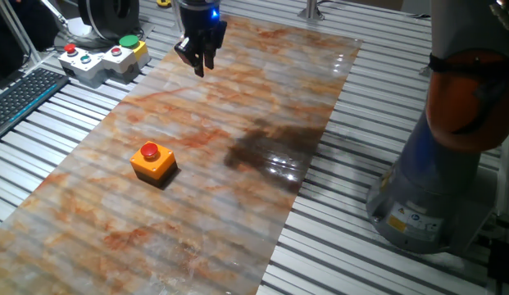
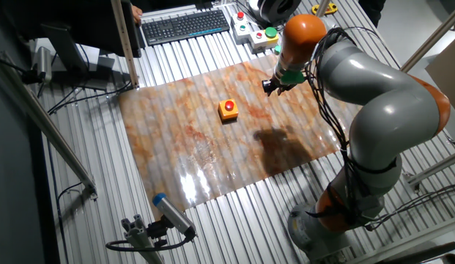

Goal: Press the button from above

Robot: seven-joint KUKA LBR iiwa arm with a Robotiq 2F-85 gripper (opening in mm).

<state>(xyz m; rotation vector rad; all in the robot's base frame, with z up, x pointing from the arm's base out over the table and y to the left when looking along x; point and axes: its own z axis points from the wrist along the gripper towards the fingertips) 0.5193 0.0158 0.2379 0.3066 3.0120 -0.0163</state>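
The button (image 1: 150, 152) is a small round red cap on a square orange box, standing on the marbled mat (image 1: 238, 123) at its left middle. It also shows in the other fixed view (image 2: 228, 107). My gripper (image 1: 200, 64) hangs above the far end of the mat with its dark fingers pointing down, well behind and to the right of the button and apart from it. In the other fixed view my gripper (image 2: 273, 88) is to the right of the button. This view shows the fingertips clearly enough to tell that there is a gap.
A grey-and-yellow control box (image 1: 102, 56) with red, blue and green buttons stands at the far left beside a black keyboard (image 1: 20, 94). The arm's grey and orange base (image 1: 438, 180) stands to the right of the mat. A ribbed metal table (image 1: 336, 246) lies under everything.
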